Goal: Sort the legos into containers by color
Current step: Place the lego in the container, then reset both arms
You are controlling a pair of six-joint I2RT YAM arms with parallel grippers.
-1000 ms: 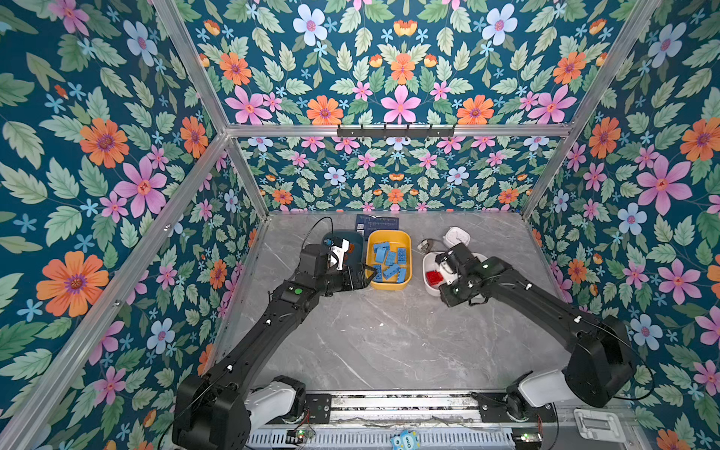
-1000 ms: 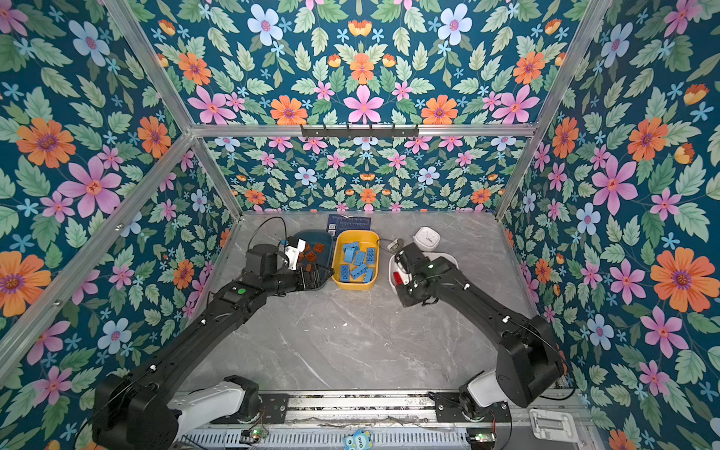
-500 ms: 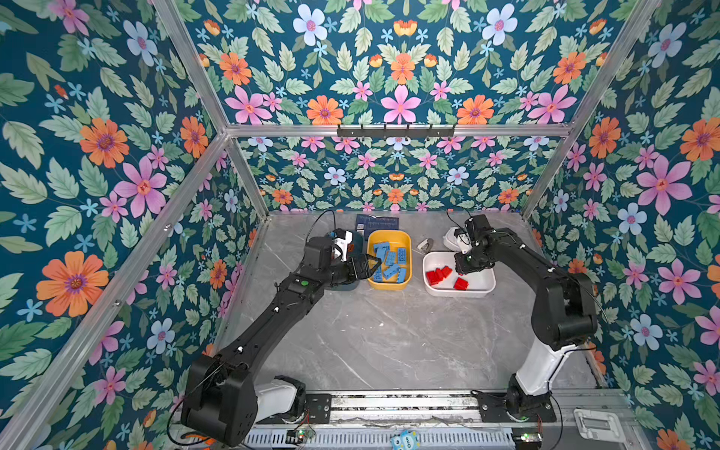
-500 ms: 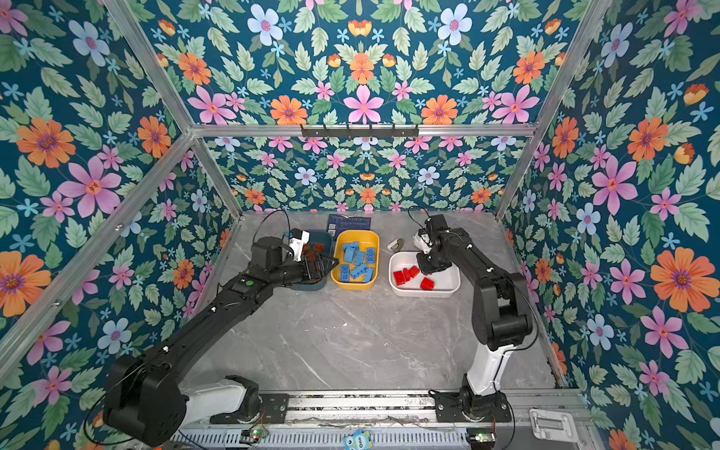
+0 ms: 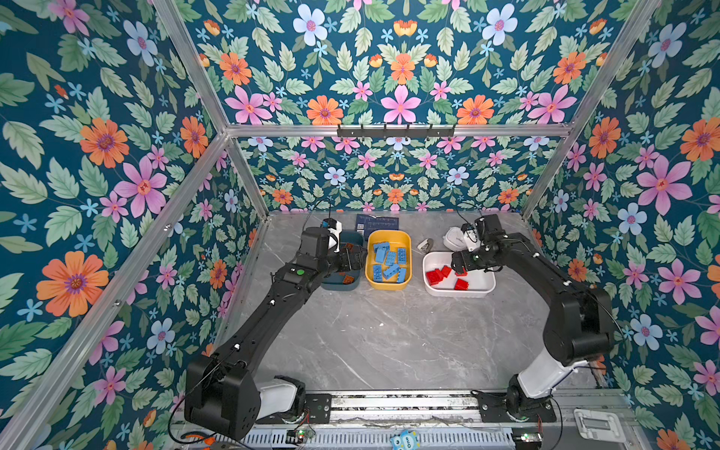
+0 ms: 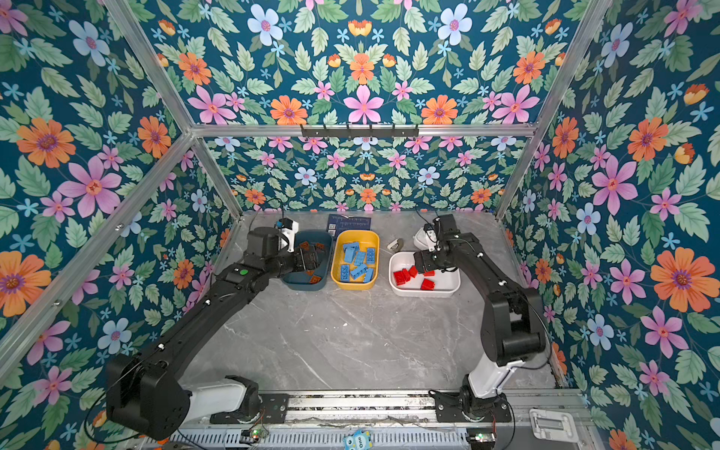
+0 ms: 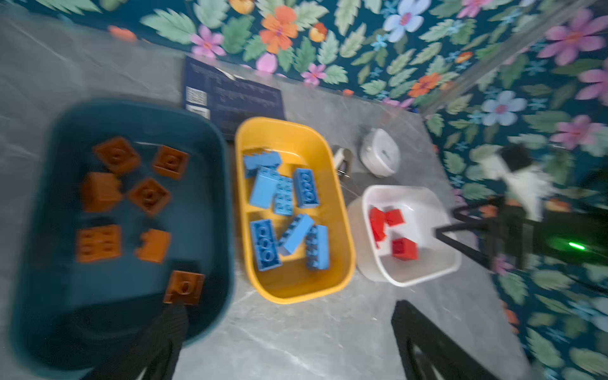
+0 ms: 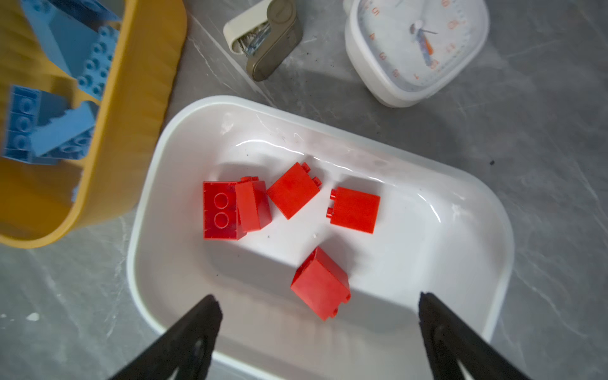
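Three containers stand in a row at the back in both top views: a dark teal tub (image 5: 343, 286), a yellow tub (image 5: 389, 235) and a white tub (image 5: 481, 289). Brown-orange legos (image 7: 149, 195) lie in the teal tub (image 7: 220, 197). The yellow tub (image 7: 286, 126) holds several light blue legos (image 7: 306, 187). Several red legos (image 8: 292, 194) lie in the white tub (image 8: 460, 184). My left gripper (image 7: 289, 309) hangs open over the near edge of the teal tub and holds nothing. My right gripper (image 8: 317, 297) is open above the white tub, with several loose red legos (image 8: 320, 283) below it.
A white square clock (image 8: 418, 49) and a small beige stapler-like gadget (image 8: 266, 42) sit just behind the white tub. A dark blue printed card (image 5: 378, 224) lies behind the yellow tub. Flowered walls close in the back and both sides.
My right gripper was shut and is now open. It has swung from the front of the white tub to above its back, nearer the clock. The left arm has barely shifted.
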